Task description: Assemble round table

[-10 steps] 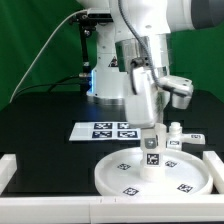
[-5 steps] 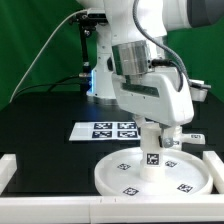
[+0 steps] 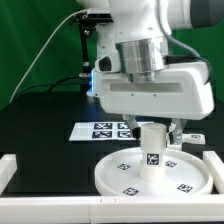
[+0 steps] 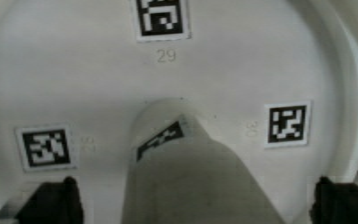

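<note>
Where post (image 3: 151, 152) stands on disc (image 3: 196, 172), 29 printed beside tag (image 4: 163, 18), gripper (image 4: 197, 198) astride

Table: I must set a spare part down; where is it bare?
Bare black table on the exterior view's left, bordered by the marker board, disc and white rail. Crowded at the disc: post stands under the gripper.

Exterior view: disc (image 3: 200, 174), 1; post (image 3: 152, 148), 1, at its centre; cross piece (image 3: 193, 137), 1, partly hidden, at 1 o'clock of the disc; marker board (image 3: 92, 129), 1. Disc tags (image 3: 131, 190) seen: 4, at about 9, 7, 4 and 3 o'clock of the post. Wrist view: 3 disc tags, 1 post tag (image 4: 158, 146), 2 fingertips (image 4: 51, 198).
</note>
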Controlling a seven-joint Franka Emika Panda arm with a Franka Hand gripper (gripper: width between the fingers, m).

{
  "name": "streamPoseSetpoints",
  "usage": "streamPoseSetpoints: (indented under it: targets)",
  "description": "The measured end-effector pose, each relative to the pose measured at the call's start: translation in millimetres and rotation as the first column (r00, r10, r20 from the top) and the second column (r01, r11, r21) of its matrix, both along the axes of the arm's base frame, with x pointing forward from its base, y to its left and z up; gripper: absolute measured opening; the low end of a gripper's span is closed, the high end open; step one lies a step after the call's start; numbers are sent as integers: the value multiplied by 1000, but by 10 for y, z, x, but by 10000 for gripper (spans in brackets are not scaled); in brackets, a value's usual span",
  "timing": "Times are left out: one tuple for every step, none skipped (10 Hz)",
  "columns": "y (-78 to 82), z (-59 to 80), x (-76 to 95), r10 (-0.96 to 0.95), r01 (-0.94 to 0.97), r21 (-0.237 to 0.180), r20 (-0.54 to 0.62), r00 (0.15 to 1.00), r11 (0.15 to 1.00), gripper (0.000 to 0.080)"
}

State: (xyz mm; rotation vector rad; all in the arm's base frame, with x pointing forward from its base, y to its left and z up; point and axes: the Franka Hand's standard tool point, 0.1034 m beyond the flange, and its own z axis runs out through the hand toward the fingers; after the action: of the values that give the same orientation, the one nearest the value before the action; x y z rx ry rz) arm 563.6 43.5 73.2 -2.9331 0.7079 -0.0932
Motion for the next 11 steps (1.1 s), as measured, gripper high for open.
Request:
streamPoseSetpoints:
  targets:
    - [-5, -2, 1, 92, -92, -9, 10, 996, 996, 649]
    - [-11, -5, -1, 121, -121, -15, 11, 993, 993, 649]
    - [-24, -5, -1, 192, -191, -28, 15, 981, 981, 649]
    - [-39, -6, 0, 264, -263, -41, 17, 964, 964, 649]
    - [-44, -6, 0, 352, -351, -58, 17, 936, 935, 649]
    - [-44, 4, 7, 508, -505, -98, 11, 861, 858, 649]
    - [-80, 23, 13, 600, -595, -115, 17, 800, 796, 649]
    - [-119, 32, 11, 652, -646, -123, 17, 758, 753, 649]
    - [-141, 28, 13, 697, -690, -133, 12, 717, 711, 649]
    - [-164, 27, 14, 750, -741, -142, 7, 662, 656, 649]
    - [-150, 5, 7, 766, -758, -144, 1, 642, 636, 649]
